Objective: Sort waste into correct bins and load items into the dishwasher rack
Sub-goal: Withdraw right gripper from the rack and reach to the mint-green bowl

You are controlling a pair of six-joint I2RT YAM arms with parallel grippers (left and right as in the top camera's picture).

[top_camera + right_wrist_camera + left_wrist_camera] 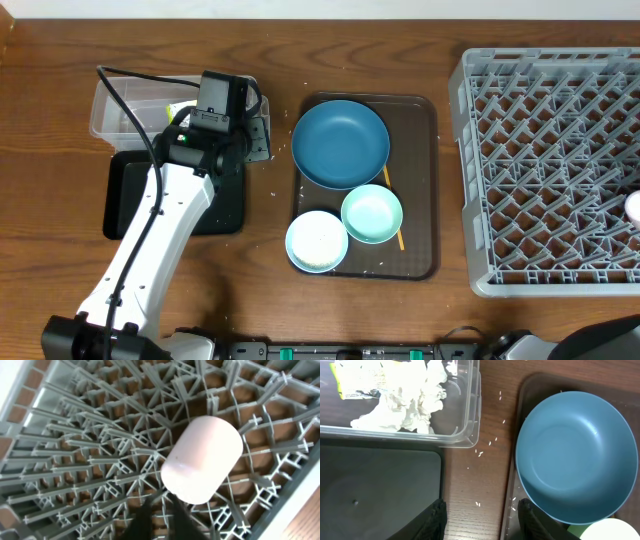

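Grey rack pegs [90, 440] prop your cup [202, 460] for washing, beyond the closed right gripper [160, 506]; left gripper [482, 510] gapes empty.

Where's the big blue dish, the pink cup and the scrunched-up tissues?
blue dish [340, 143], overhead view, middle of its inside.
pink cup [202, 457], right wrist view, its side wall.
tissues [407, 402], left wrist view, middle of the heap.

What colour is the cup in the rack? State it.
Pale pink. The cup shows best in the right wrist view, on the grey rack.
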